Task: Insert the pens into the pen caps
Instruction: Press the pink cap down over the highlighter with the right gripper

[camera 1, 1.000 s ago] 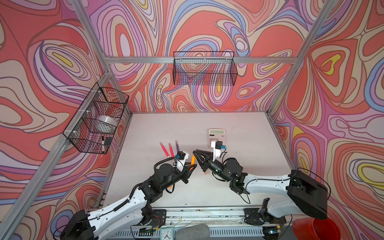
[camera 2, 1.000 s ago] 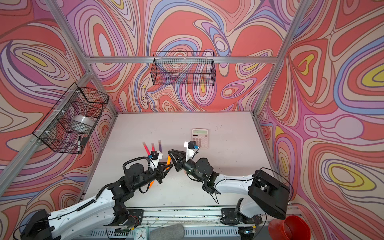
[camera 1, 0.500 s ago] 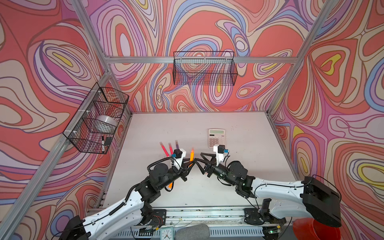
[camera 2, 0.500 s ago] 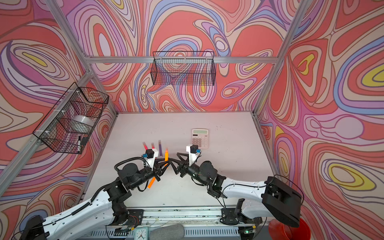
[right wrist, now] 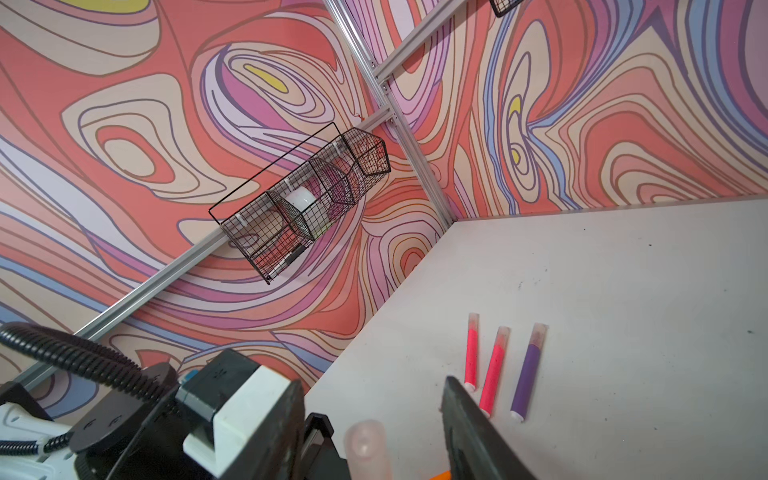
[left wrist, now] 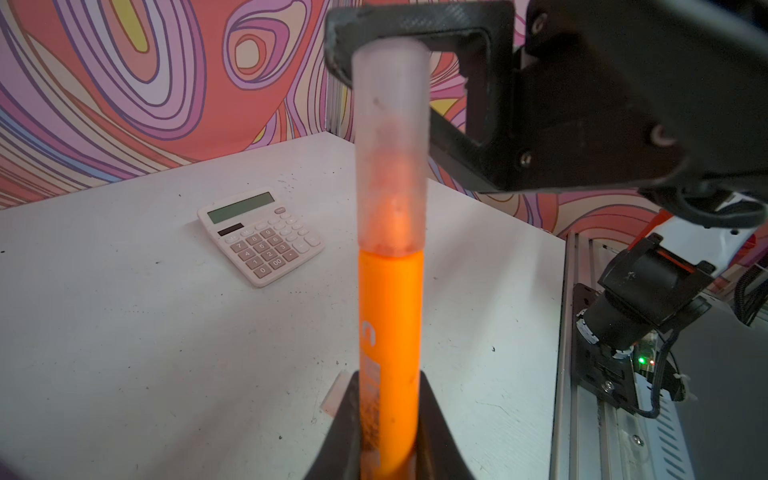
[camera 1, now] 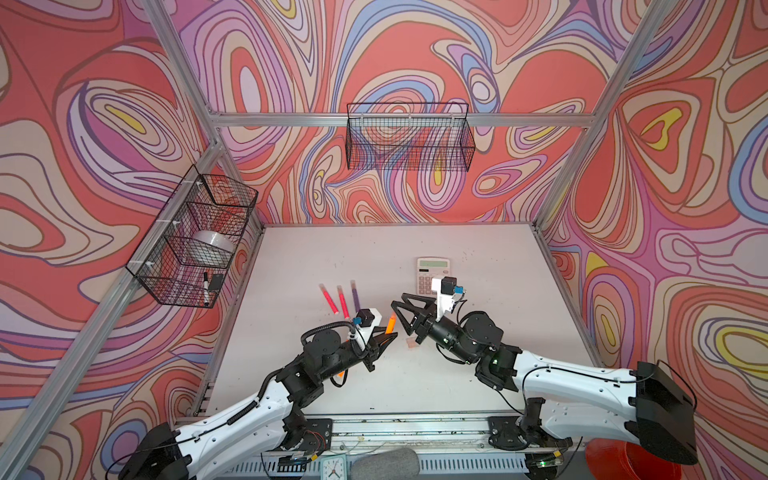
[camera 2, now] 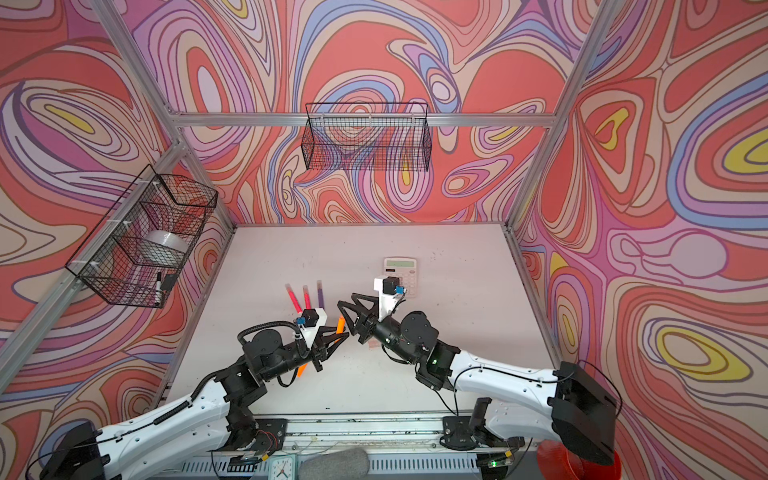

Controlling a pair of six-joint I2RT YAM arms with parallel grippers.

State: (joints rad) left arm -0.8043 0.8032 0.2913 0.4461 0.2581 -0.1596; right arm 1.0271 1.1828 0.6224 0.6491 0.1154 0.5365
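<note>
My left gripper (left wrist: 390,440) is shut on an orange pen (left wrist: 390,332) that stands up out of it, seen in both top views (camera 1: 390,326) (camera 2: 340,324). A pale pen cap (left wrist: 390,137) sits over the pen's tip. My right gripper (right wrist: 374,399) is open, its fingers on either side of that cap (right wrist: 368,449) without touching it; in a top view it (camera 1: 399,320) faces the left gripper (camera 1: 384,338). Two pink pens (camera 1: 329,300) (camera 1: 343,302) and a purple pen (camera 1: 355,296) lie capped on the table. Another orange pen (camera 1: 340,374) shows under the left arm. A small pink block lies below the right gripper.
A calculator (camera 1: 432,274) lies just behind the right wrist. A wire basket (camera 1: 191,245) on the left wall holds a tape roll and a black-and-white marker (camera 1: 205,286); another basket (camera 1: 409,137) hangs on the back wall. A red bucket (camera 1: 623,461) stands off the table at front right.
The right gripper, shut on the cap a second ago, has opened off it; the cap stays on the orange pen. The left arm has shifted slightly toward the front; the right arm has moved to the right and its gripper up.
</note>
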